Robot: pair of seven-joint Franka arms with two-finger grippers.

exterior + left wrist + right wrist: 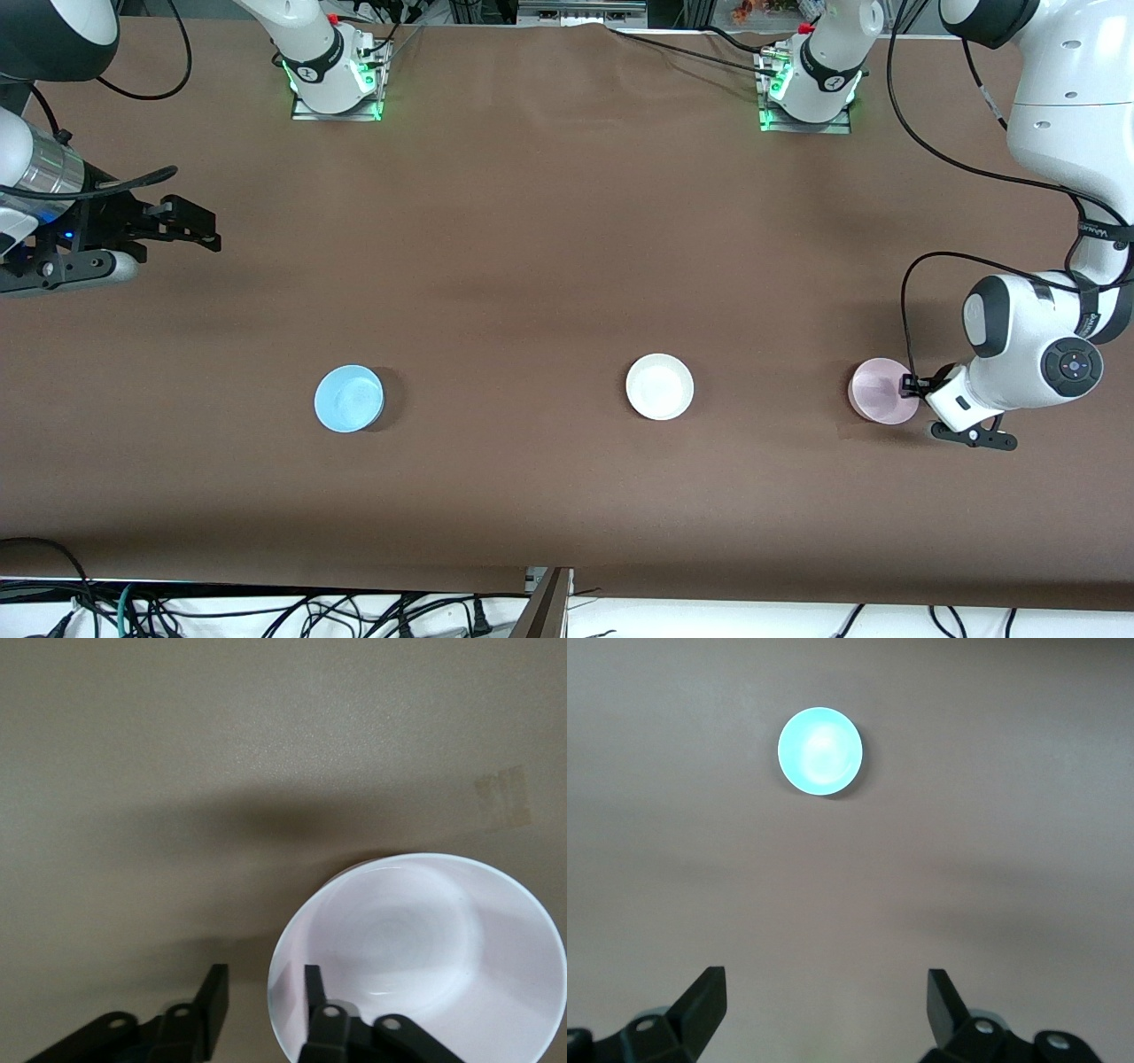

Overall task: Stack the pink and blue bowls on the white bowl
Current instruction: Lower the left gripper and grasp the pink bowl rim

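Three plain little bowls sit in a row on the brown desk: the white bowl in the middle, the blue bowl toward the right arm's end, the pink bowl toward the left arm's end. The left end effector is at the pink bowl's rim, fingers parted, one inside and one outside. The right end effector waits wide open over bare desk, well apart from the white bowl, with lots of open desk between bowls.

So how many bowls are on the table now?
3, in a row. Blue bowl toward the right arm's end, white bowl in the middle, pink bowl toward the left arm's end, its rim between the left gripper's fingers. None stacked.
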